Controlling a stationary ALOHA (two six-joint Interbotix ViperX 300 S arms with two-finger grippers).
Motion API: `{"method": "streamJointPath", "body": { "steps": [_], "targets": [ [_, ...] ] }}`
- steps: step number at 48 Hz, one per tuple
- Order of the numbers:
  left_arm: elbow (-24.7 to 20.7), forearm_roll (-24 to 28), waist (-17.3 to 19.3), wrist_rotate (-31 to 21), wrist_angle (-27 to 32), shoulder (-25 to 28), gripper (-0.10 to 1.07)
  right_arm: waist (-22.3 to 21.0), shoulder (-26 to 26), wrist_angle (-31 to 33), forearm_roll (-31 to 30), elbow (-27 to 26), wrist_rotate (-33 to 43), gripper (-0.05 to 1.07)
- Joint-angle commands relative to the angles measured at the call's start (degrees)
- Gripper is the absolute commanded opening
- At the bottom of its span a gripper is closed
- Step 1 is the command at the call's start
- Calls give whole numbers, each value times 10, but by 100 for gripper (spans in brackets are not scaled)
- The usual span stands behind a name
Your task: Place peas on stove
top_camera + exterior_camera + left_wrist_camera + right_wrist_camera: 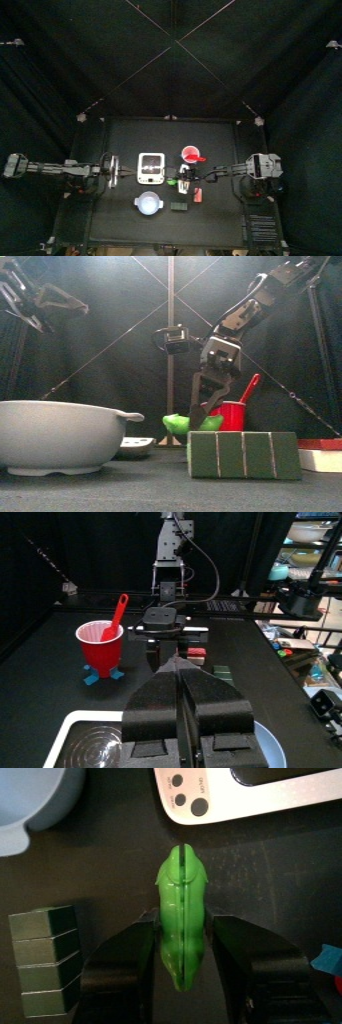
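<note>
Bright green pea pod (182, 918), glossy and long, held in the right claw just above the black table, its tip pointing toward the stove (254, 793), a white block with dark round burners, near but apart

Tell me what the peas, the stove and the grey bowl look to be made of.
Peas: likely moulded plastic; glossy bright green, with highlights along the pod, lying between the right claw's jaws.
Stove: probably hard plastic; smooth white, rounded corners, dark burner circles.
Grey bowl: plastic or melamine by its look; matte pale grey, thick rim with a lip. Uncertain.
</note>
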Motion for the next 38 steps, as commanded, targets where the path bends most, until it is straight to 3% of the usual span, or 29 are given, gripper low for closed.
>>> {"method": "streamJointPath", "body": {
  "steps": [1, 14, 23, 38],
  "targets": [
    [-6, -1, 1, 0, -5, 3, 32, -1, -25, -11, 8, -8, 1, 55],
    [-4, -1, 1, -1, -5, 3, 32, -15, -39, -52, 91, -36, 6, 55],
    [-4, -1, 1, 0, -5, 3, 32, -47, -40, -71, 163, -60, 57, 55],
    [-4, -1, 1, 0, -5, 3, 32, -88, -23, -190, 163, -67, 171, 55]
  ]
}}
